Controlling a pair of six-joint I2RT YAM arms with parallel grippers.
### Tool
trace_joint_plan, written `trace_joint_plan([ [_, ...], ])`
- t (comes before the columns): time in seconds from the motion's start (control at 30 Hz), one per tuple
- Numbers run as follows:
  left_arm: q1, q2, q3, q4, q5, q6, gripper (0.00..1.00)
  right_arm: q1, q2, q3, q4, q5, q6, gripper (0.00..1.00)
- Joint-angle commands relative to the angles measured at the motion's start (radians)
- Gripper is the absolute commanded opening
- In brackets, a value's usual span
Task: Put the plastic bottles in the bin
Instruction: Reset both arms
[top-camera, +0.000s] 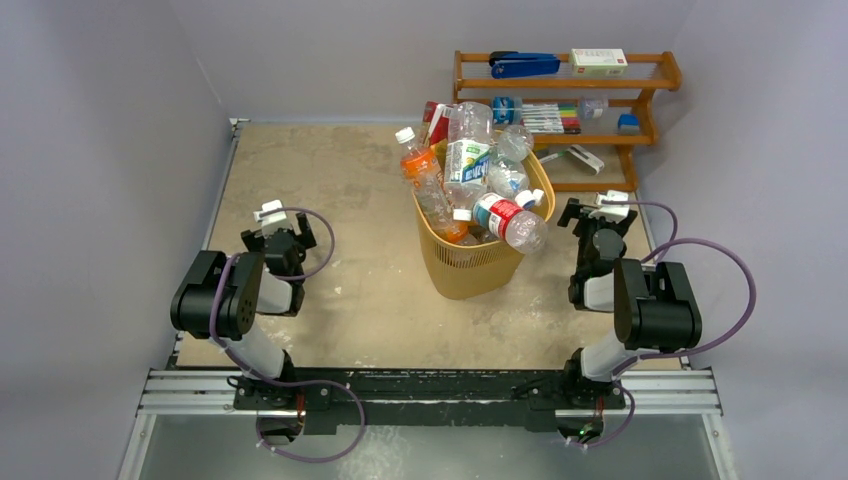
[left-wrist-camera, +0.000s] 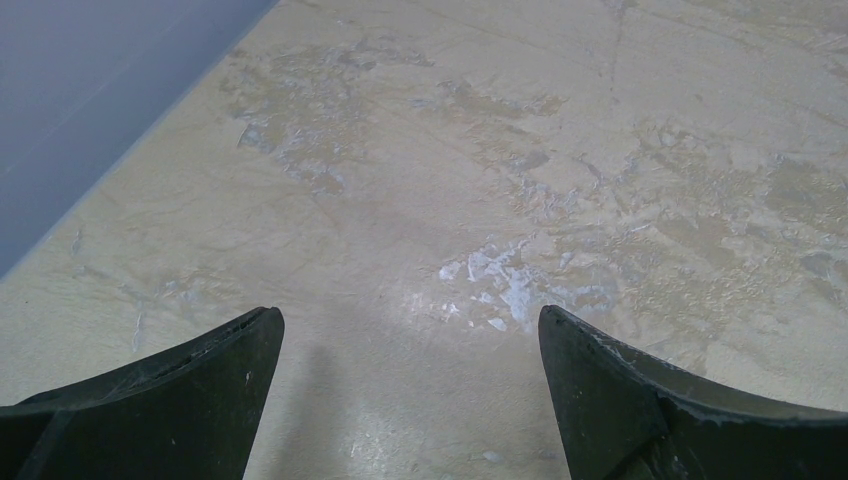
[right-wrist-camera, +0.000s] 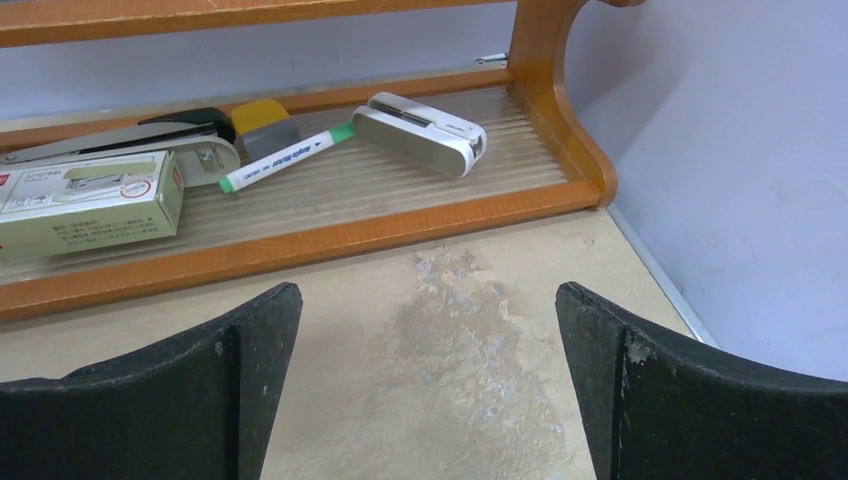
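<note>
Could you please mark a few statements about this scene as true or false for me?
1. The bin stands upright, heaped with bottles. True.
2. The right arm has its jaws shut on a bottle. False: they stand open and empty.
3. The blue stapler lies on the top shelf of the rack. True.
4. A green-capped pen lies in the bin. False: it lies on the rack's bottom shelf.
</note>
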Motion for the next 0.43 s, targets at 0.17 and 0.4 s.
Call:
trace_joint_plan([
  [0.17, 0.004, 0.003, 0.024, 0.036, -0.007, -0.010, 0.99, 0.001, -0.008, -0.003, 0.083, -0.010, -0.020, 1.00],
  [0.4, 0.004, 0.002, 0.026, 0.035, -0.005, -0.010, 0.99, 0.001, -0.007, -0.003, 0.082, -0.009, -0.020, 1.00],
])
